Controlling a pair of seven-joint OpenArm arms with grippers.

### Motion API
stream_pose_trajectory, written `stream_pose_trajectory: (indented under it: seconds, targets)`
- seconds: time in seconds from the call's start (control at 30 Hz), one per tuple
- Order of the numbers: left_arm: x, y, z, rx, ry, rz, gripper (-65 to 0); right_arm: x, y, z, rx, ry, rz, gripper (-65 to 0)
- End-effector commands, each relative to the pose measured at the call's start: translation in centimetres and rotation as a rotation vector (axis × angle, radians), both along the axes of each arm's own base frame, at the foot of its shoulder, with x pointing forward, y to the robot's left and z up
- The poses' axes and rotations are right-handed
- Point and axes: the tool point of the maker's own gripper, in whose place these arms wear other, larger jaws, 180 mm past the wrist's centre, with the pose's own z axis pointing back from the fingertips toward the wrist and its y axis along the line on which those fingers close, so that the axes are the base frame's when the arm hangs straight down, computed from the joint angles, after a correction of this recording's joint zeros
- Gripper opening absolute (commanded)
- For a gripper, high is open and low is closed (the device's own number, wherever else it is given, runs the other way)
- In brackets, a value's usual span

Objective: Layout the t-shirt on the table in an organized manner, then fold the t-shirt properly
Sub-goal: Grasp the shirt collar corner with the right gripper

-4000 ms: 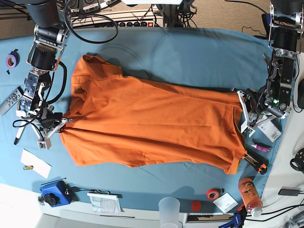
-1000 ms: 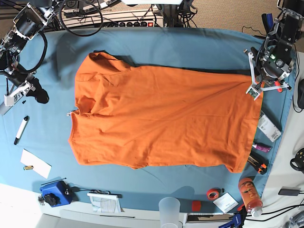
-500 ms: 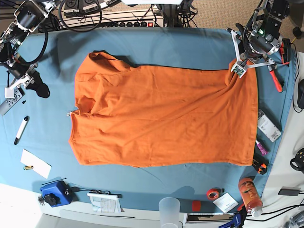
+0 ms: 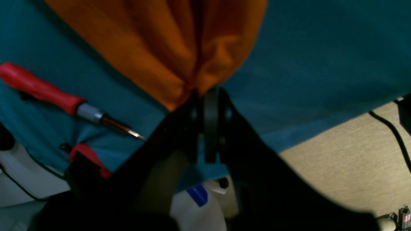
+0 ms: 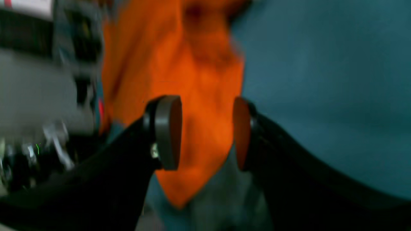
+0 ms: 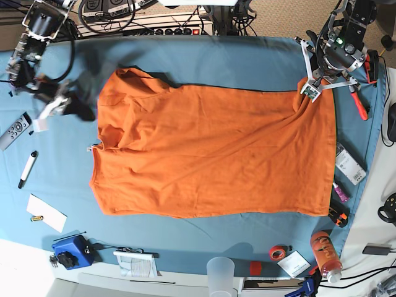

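The orange t-shirt (image 6: 210,148) lies spread flat on the blue-teal table (image 6: 204,62), collar end to the left, hem to the right. My left gripper (image 6: 308,91) is shut on the shirt's far right hem corner. The left wrist view shows the jaws closed on a bunch of orange cloth (image 4: 179,48), with that gripper (image 4: 205,96) raised well above the table. My right gripper (image 6: 81,111) is motion-blurred at the shirt's left edge. In the right wrist view it (image 5: 205,133) is open, with an orange cloth tip (image 5: 199,96) below and between the pads.
A red-handled screwdriver (image 6: 360,105) lies right of the left gripper and shows in the left wrist view (image 4: 41,91). A remote (image 6: 15,130), marker (image 6: 28,168) and white paper (image 6: 46,212) lie at the left edge. A blue box (image 6: 69,250), plastic cup (image 6: 221,275), red tape roll (image 6: 277,252) and orange bottle (image 6: 326,250) line the front.
My right arm has swung right from the table's left edge to the shirt's left edge. My left gripper has stayed at the far right hem corner, still shut on it.
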Motion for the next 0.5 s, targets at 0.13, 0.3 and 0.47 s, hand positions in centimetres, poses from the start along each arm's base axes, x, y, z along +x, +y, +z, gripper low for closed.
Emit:
stream_pose_trajectory:
  seconds: [0.13,0.3,0.47]
  targets:
    - [0.6,0.3,0.7,0.012,-0.029,-0.004,-65.0,-0.7,1.4,-0.4,0.005,0.023,0.059,-39.0]
    - [0.6,0.3,0.7,0.012,-0.03,-0.005,-65.0,-1.8,0.1,-0.8,0.008,0.033,-0.001,-39.0]
    - [0.8,0.2,0.8,0.004,-0.043,-0.008,-65.0,-3.7,-0.3,-1.1,-0.006,0.057,-0.01,-39.0]
